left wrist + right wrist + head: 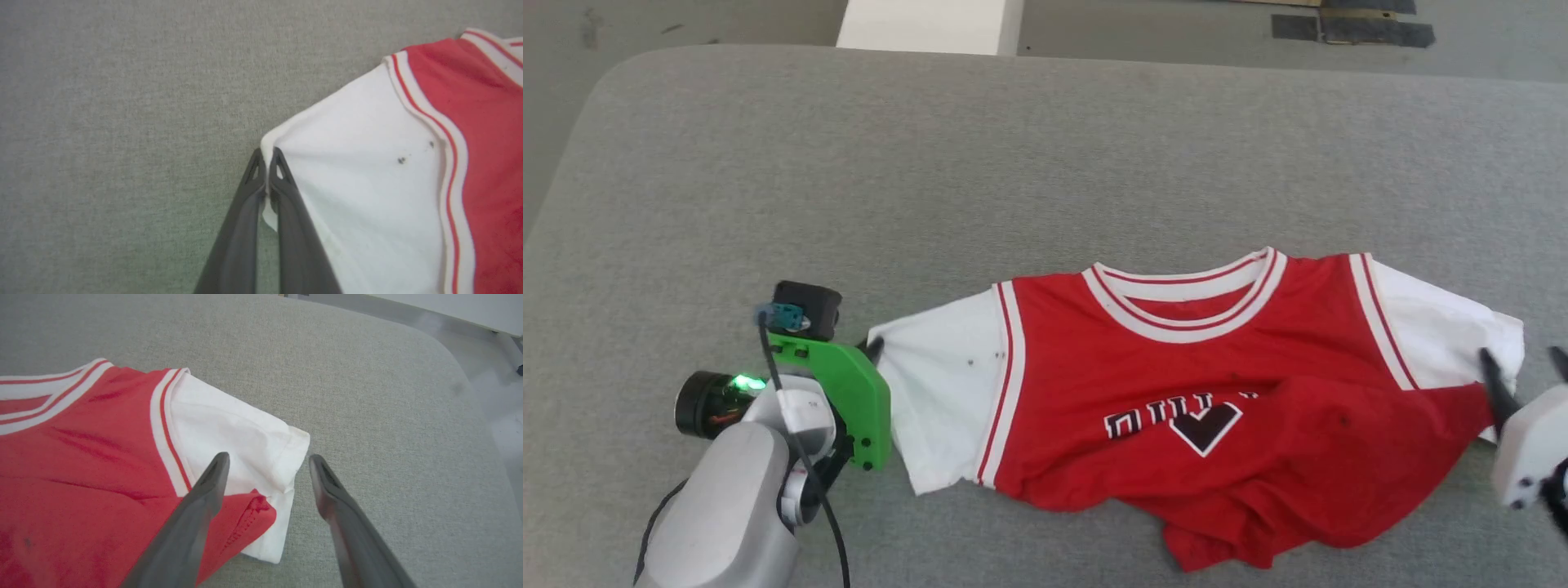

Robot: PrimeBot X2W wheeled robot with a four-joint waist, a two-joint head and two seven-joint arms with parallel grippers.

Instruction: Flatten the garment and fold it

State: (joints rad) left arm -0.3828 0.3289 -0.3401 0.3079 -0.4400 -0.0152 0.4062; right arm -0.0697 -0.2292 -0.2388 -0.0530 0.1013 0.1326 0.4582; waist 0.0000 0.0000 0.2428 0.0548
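Observation:
The garment [1201, 384], a red jersey with white sleeves and striped trim, lies face up on the grey table [1013, 163], its lower hem folded up over the chest letters. My left gripper [267, 157] is shut on the edge of the white sleeve [359, 163] at the garment's left end. The same left gripper [872, 347] meets that sleeve's corner in the head view. My right gripper [267, 463] stands open astride the hem of the other white sleeve [245, 437], one finger over the cloth and one over bare table. In the head view, the right gripper [1523, 367] sits at the far right.
The grey padded table has a rounded far-left corner [613, 73] and a rounded corner [449, 355] near my right gripper. A white block [929, 24] stands beyond the far edge on the floor. Dark tape patches [1372, 28] mark the floor.

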